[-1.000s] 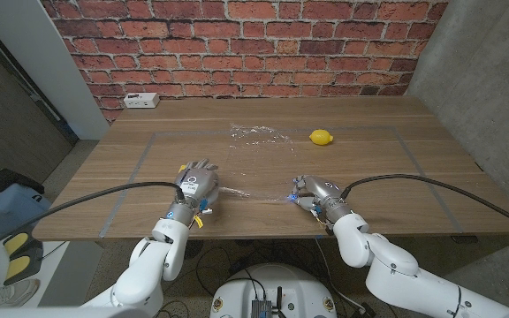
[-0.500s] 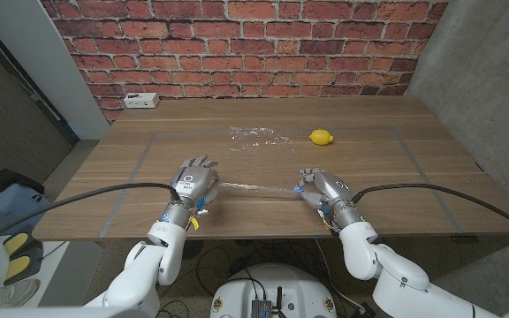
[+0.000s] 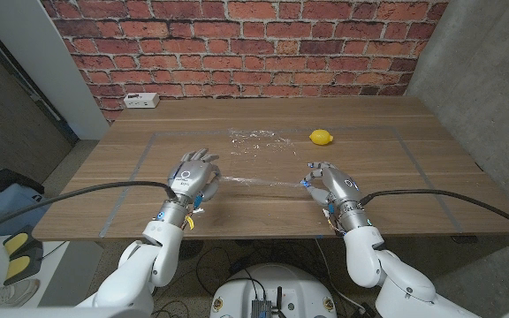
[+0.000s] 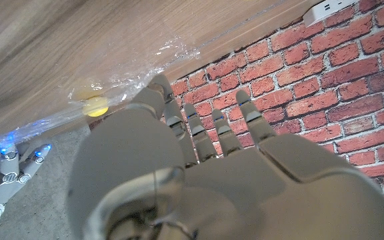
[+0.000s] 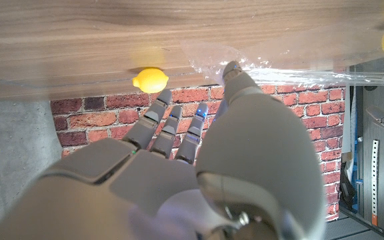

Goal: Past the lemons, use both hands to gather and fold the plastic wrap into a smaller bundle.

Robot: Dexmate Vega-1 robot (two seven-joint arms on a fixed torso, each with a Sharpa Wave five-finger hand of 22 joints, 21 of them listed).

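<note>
A red brick wall (image 3: 237, 35) backs a wooden table (image 3: 414, 168), with a white power strip (image 3: 140, 100) lying at the table's far left edge. The left hand (image 3: 193, 177) and the right hand (image 3: 330, 185) are raised over the near part of the table, well apart, and an edge of the plastic wrap (image 3: 256, 139) runs as a thin taut strip between them, meeting each hand at its inner side. In the left wrist view the left hand's fingers (image 4: 199, 133) reach forward slightly spread, with the thumb against the film; in the right wrist view the right hand's fingers (image 5: 169, 130) are likewise extended and a little apart, the thumb tip touching the wrap, so each hand appears to pinch its end of the film. The rest of the wrap lies crinkled on the table beyond the fingertips of both hands. One lemon (image 3: 322, 137) sits just beside that crinkled part, beyond the right hand's fingertips.
</note>
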